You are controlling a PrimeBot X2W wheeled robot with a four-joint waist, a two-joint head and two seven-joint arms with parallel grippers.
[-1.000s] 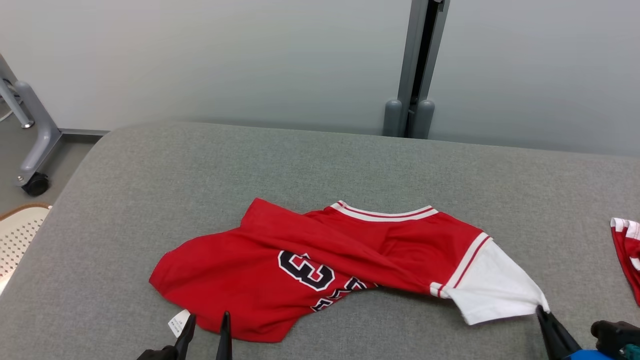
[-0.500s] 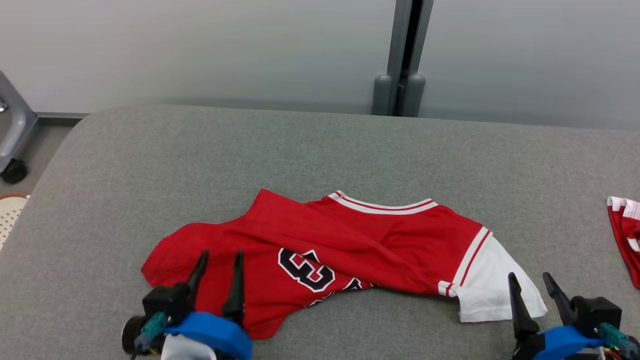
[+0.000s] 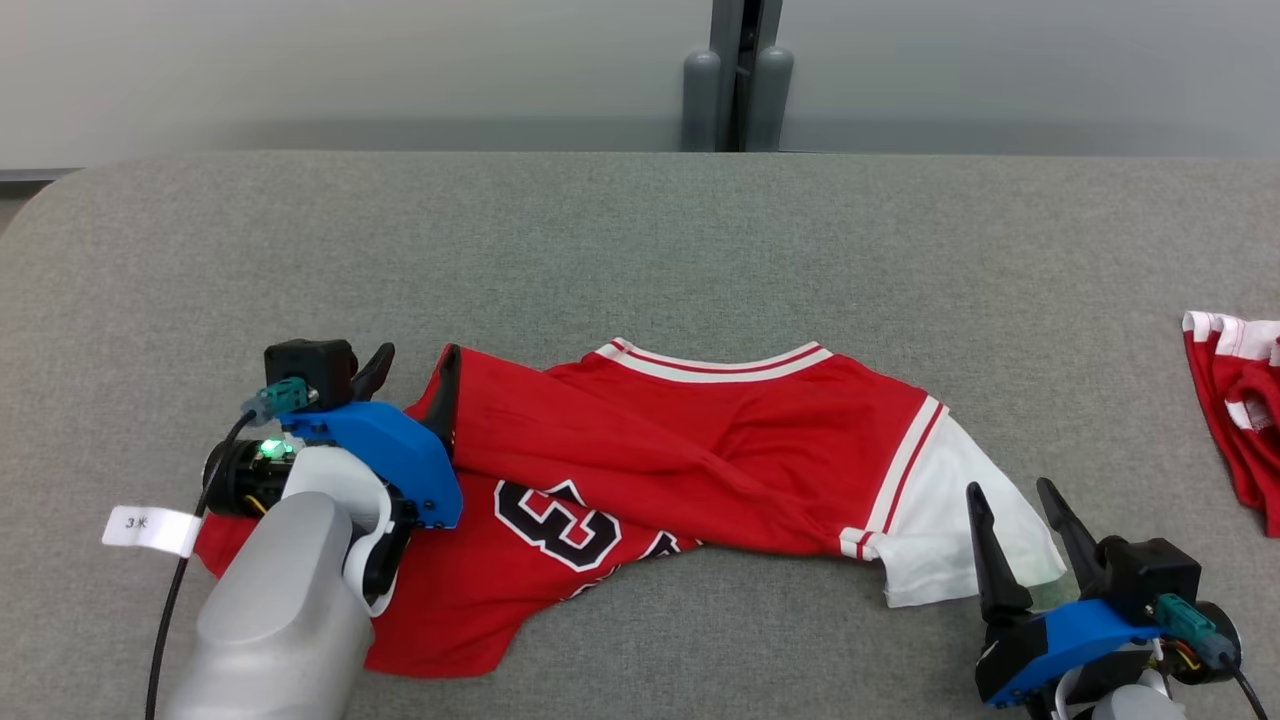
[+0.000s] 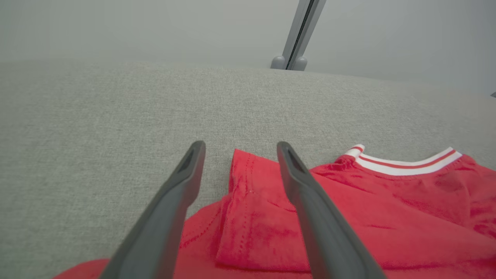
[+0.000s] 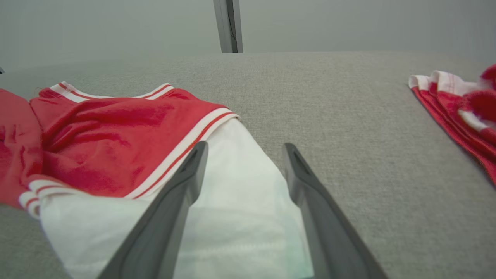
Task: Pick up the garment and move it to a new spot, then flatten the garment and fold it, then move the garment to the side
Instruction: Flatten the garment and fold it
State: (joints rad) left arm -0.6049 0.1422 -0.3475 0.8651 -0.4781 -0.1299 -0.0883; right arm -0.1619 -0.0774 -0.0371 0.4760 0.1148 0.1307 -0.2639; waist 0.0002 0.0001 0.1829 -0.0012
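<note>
**Garment [image 3: 700,450] limp and rumpled, take it by the edges**

Red jersey, twisted on the grey counter [image 3: 600,250], ahead of both pincers. It looks light, floppy and a bit slick (pinch hems or corners, not mid-panel). Left pincer [image 3: 418,352] is spread wide and empty, with the flipped-over corner [image 4: 240,166] between its fingers. Right pincer [image 3: 1008,490] is also spread and empty, over the white sleeve [image 3: 960,540]. A spare red cloth [image 3: 1235,400] lies well off its outer side, so don't snag it.

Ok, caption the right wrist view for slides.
Open right end effector at the white sleeve of a red fabric jersey.
</note>
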